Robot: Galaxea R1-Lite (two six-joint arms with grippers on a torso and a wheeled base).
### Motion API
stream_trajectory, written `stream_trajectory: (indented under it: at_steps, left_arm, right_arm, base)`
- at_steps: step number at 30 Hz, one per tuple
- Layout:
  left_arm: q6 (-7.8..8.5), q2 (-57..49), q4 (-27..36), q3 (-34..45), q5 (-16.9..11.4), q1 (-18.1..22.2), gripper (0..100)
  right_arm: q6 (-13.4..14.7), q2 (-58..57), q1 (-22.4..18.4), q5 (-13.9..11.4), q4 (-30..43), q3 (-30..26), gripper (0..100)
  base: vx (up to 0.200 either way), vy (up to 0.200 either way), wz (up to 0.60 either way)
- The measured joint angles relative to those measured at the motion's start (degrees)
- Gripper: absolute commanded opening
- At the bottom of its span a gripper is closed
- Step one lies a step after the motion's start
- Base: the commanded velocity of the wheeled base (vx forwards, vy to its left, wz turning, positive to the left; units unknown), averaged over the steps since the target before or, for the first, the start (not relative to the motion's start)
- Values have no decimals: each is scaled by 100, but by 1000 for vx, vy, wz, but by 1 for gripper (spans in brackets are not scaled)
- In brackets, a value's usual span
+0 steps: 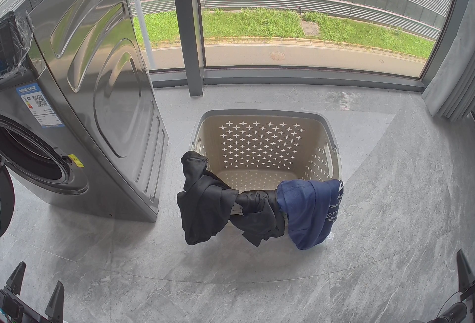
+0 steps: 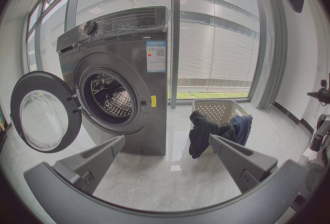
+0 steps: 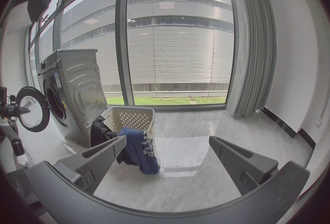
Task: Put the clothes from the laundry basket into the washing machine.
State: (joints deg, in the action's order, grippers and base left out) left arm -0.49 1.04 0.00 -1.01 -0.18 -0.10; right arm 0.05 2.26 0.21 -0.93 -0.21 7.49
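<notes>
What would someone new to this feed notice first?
The pale laundry basket straight ahead, with black clothes and a blue shirt draped over its near rim. To its left stands the grey washing machine, its round door swung open.

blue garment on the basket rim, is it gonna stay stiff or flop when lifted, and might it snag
Likely floppy: the blue garment hangs in soft folds over the rim of the laundry basket. Probably light, being thin cloth. It touches the black garment beside it, so that might drag along.
</notes>
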Motion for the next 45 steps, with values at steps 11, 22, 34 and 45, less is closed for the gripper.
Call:
stream_trajectory:
  at_steps: [11, 22, 34, 45]
  left_arm:
    - [0, -2, 0, 0, 0, 0, 100]
    - [5, -2, 0, 0, -2, 0, 100]
    - [2, 0, 0, 0, -2, 0, 100]
    - [0, 0, 0, 0, -2, 0, 100]
  right_arm:
    - [252, 2208, 95, -323, -176, 666, 100]
    - [709, 5229, 458, -497, -1637, 725, 100]
    - [1259, 7707, 1189, -49, -2644, 1064, 100]
    - [1442, 8622, 1665, -22, -2812, 1330, 100]
  base:
    - [0, 0, 0]
    - [0, 0, 0]
    - [67, 0, 0]
    - [36, 0, 0]
